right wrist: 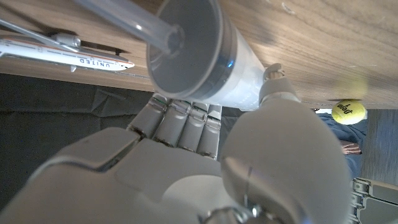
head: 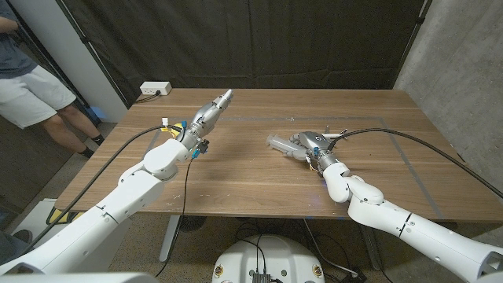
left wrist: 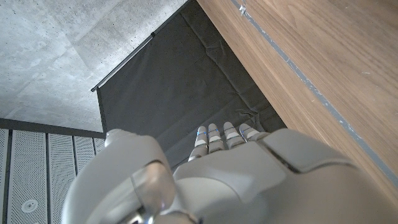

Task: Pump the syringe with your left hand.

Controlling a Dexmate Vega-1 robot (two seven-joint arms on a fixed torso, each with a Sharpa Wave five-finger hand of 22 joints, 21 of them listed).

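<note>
A clear plastic syringe [head: 280,144] lies low over the table right of centre, its plunger end pointing toward my left arm. My right hand [head: 316,148] grips its barrel [right wrist: 214,65], fingers curled around it; the clear nozzle sticks out of the front end. My left hand [head: 209,115] hovers over the table's left half, well apart from the syringe. Its fingers [left wrist: 217,135] are stretched out straight, pointing at the far edge, and it holds nothing.
A white model airplane [right wrist: 68,55] marked UNITED lies on the table [head: 259,189] just behind my right hand. A white power strip [head: 155,90] sits at the far left corner. A person [head: 31,86] stands beyond the table's left side. A yellow ball [right wrist: 348,111] lies on the table by my left wrist.
</note>
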